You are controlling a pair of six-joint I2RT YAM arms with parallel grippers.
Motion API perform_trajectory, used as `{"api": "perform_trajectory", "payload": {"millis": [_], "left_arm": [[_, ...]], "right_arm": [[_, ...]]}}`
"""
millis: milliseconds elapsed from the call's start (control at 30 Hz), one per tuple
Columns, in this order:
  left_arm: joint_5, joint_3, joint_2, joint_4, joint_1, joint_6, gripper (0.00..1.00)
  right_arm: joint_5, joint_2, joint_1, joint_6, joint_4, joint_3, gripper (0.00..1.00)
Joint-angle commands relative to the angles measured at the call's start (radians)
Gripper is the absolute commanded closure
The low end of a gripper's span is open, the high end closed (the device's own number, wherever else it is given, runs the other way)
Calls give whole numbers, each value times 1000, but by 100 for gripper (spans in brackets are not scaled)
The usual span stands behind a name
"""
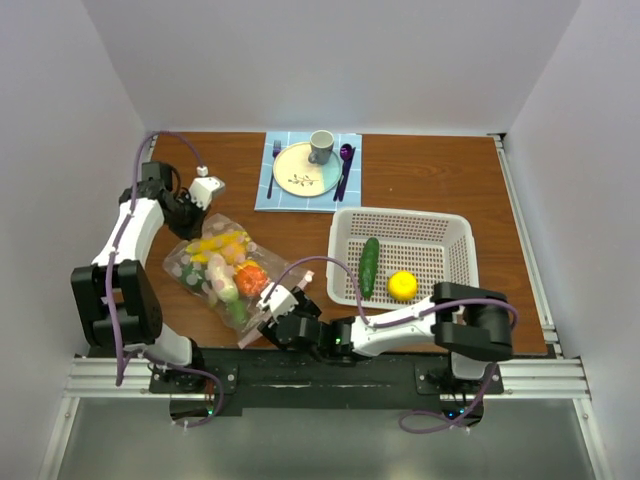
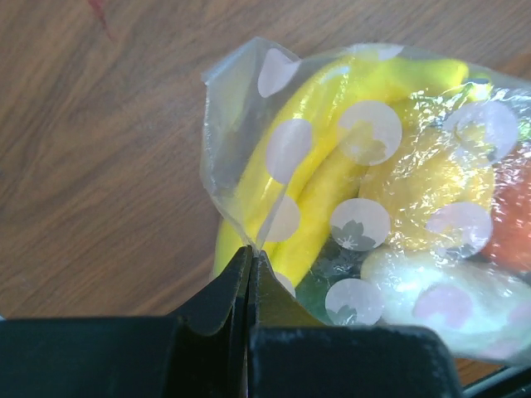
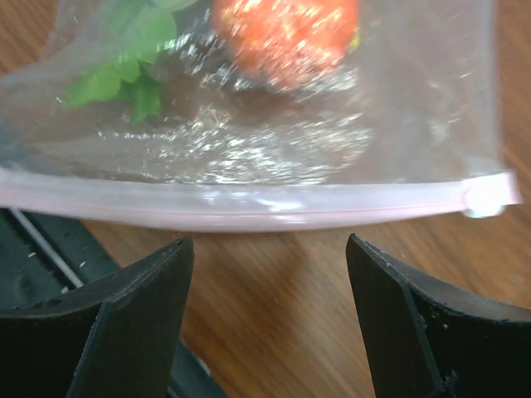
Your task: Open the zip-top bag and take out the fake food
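The zip-top bag point(image 1: 225, 268) lies left of centre on the table, its pink zipper strip point(image 3: 249, 206) shut, with the slider point(image 3: 485, 197) at the right end. It holds fake food: a yellow banana point(image 2: 332, 108), a red-orange fruit point(image 3: 286, 33), green leaves point(image 3: 124, 79) and pale pieces. My left gripper point(image 2: 250, 253) is shut on the far edge of the bag point(image 2: 241, 124); in the top view it point(image 1: 188, 222) is at the bag's far end. My right gripper point(image 3: 270, 245) is open and empty just short of the zipper strip, at the bag's near end point(image 1: 266, 320).
A white perforated basket point(image 1: 455, 240) stands to the right with a green cucumber point(image 1: 369, 265) and a yellow lemon point(image 1: 402, 285) in it. A blue placemat point(image 1: 270, 195) at the back holds a plate point(image 1: 303, 168), cup point(image 1: 321, 146) and cutlery.
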Motion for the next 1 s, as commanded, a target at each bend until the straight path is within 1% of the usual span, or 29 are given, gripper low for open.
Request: {"api": "perform_trajectory", "payload": {"millis": [0, 300, 400, 433, 500, 633, 733, 767, 967], "left_arm": [[-77, -41, 19, 107, -35, -23, 100], [-120, -110, 50, 173, -93, -27, 100], [-123, -133, 56, 186, -110, -26, 100], [-120, -138, 56, 184, -117, -24, 100], [-108, -150, 56, 175, -133, -10, 100], [-103, -170, 58, 166, -144, 13, 100], [-91, -175, 58, 146, -144, 26, 100], [-85, -178, 59, 140, -168, 29, 100], [-88, -210, 55, 118, -190, 71, 100]], "right_arm": [[-46, 54, -35, -7, 118, 76, 23], [-117, 92, -98, -6, 217, 112, 22], [-134, 123, -125, -10, 249, 140, 16], [-131, 149, -133, -13, 259, 148, 9], [-134, 178, -154, -32, 288, 180, 1], [-140, 236, -167, -82, 303, 255, 1], [-111, 279, -174, -104, 293, 309, 1], [-112, 293, -177, -104, 289, 318, 1], [-125, 333, -188, -121, 309, 349, 1]]}}
